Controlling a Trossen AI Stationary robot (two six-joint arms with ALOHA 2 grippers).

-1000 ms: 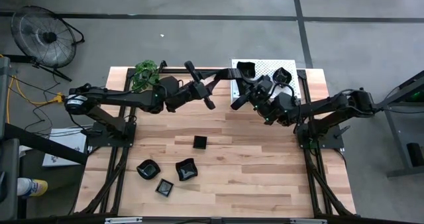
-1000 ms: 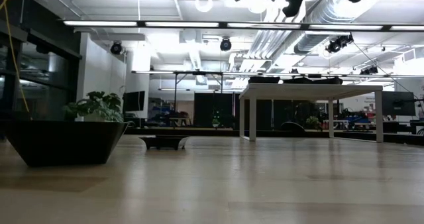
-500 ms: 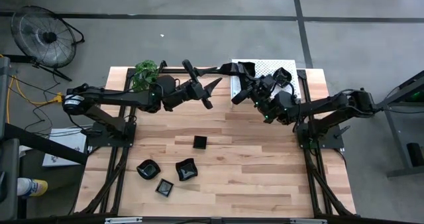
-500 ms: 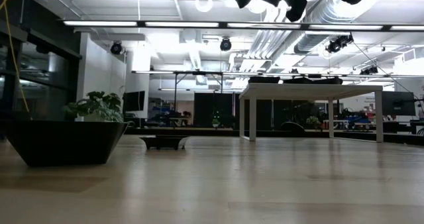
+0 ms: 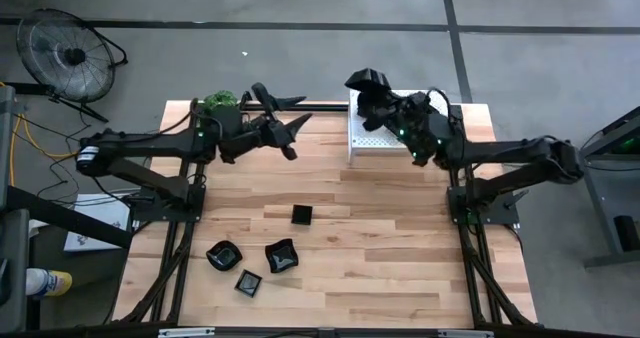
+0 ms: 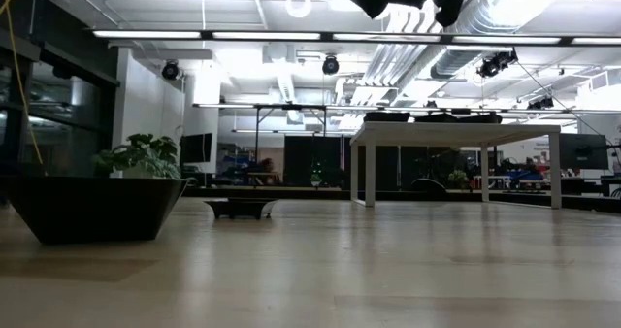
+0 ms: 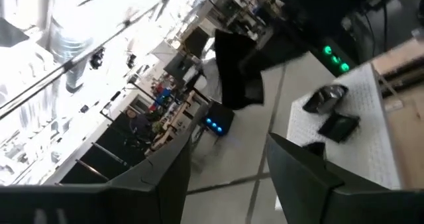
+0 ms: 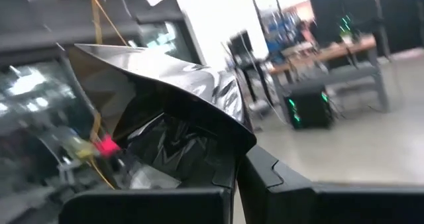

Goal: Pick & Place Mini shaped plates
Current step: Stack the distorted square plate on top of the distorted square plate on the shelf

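Our right claw (image 5: 362,81) pinches a black plate (image 8: 165,111) by its rim. Our left claw (image 5: 285,123) stands wide, empty. We judge the plate stiff, light, slippery.

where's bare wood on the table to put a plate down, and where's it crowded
Bare wood: the right half of the table, beside the four black plates, and the strip between those plates and both arms. Crowded: the far edge, where the white rack, the plant and both hands sit.
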